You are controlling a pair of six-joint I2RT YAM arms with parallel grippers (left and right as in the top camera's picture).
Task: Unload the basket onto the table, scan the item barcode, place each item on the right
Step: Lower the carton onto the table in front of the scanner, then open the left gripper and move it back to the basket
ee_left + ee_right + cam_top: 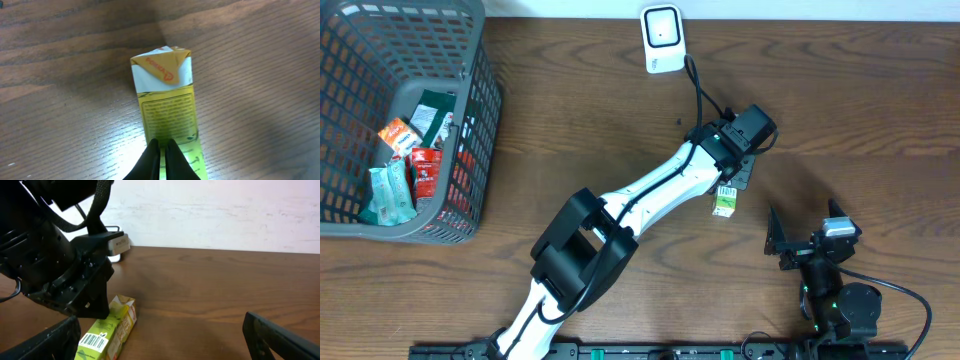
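L gripper (161,144) shut, tips at near end of carton (167,102), pinch unclear. Carton axis runs straight ahead from tips. R gripper (157,330) wide open, farther off.

The left arm (650,190) reaches diagonally from the near edge toward the far right, its elbow folded low. Its wrist (745,130) is bent over so that the left gripper (161,146) points down, its two black fingers (150,160) pressed together. The right arm (835,295) sits tucked close to its base at the near right, the right gripper (807,228) held low and level, its fingers (280,335) spread wide apart with nothing between them.
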